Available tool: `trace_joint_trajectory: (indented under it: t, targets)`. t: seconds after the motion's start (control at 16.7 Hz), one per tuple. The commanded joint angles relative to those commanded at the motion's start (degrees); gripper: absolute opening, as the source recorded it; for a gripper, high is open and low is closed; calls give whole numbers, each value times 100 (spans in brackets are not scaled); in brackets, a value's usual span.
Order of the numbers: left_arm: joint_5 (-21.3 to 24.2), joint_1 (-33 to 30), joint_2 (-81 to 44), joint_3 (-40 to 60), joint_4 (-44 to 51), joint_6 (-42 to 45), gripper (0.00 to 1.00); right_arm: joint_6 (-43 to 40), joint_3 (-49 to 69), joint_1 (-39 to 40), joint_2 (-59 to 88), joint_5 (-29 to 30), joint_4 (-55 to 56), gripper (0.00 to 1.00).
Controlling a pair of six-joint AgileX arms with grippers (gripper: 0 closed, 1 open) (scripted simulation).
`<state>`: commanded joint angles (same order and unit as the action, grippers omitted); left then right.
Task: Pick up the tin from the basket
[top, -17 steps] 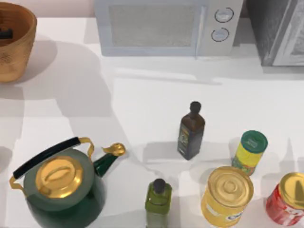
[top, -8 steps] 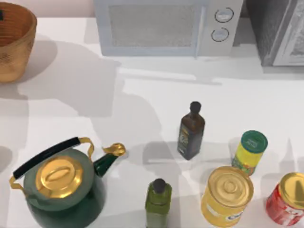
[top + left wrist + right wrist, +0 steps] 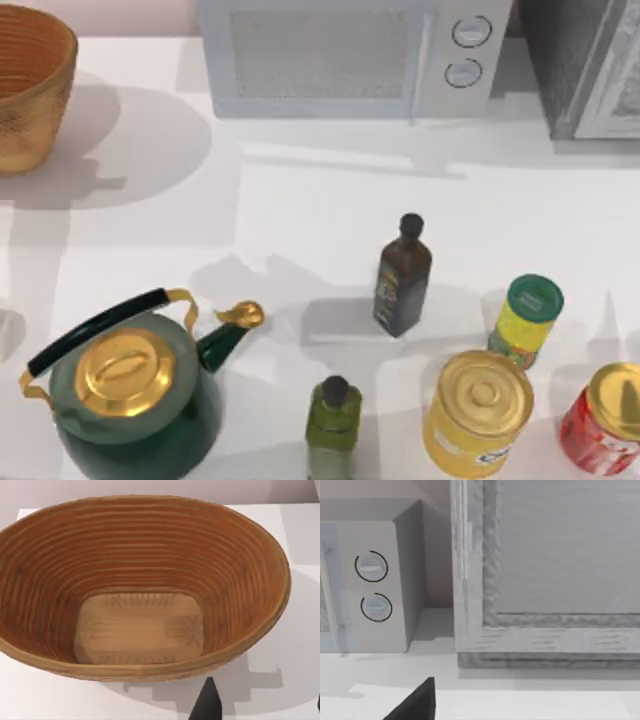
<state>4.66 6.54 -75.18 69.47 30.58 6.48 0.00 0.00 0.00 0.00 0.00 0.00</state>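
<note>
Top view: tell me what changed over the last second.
The dark claw part inside the round woven orange-brown basket withdrew past the left edge, and the arm's shadow on the white table shrank leftward. The left claw now hangs open just outside the basket. Basket, green gold-lidded kettle, bottles and cans stayed put.

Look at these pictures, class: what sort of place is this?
Most likely a kitchen counter, in a rendered scene: a microwave stands at the back, a green kettle sits in front, and oil bottles and food cans stand nearby.
</note>
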Motion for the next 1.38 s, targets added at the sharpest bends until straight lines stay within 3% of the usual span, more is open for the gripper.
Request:
trace_joint_trajectory:
  t: [0.36, 0.66, 0.9, 1.38]
  targets:
    - [-231, -350, 4321, -3837, -1575, -317, 0, 0, 0, 0, 0, 0, 0, 100]
    - [-396, -562, 6680, -6118, -2615, -548, 0, 0, 0, 0, 0, 0, 0, 100]
    - [-461, -649, 7470, -6900, -3031, -641, 0, 0, 0, 0, 0, 0, 0, 100]
    - [-410, -609, 7348, -6882, -3101, -646, 0, 0, 0, 0, 0, 0, 0, 100]
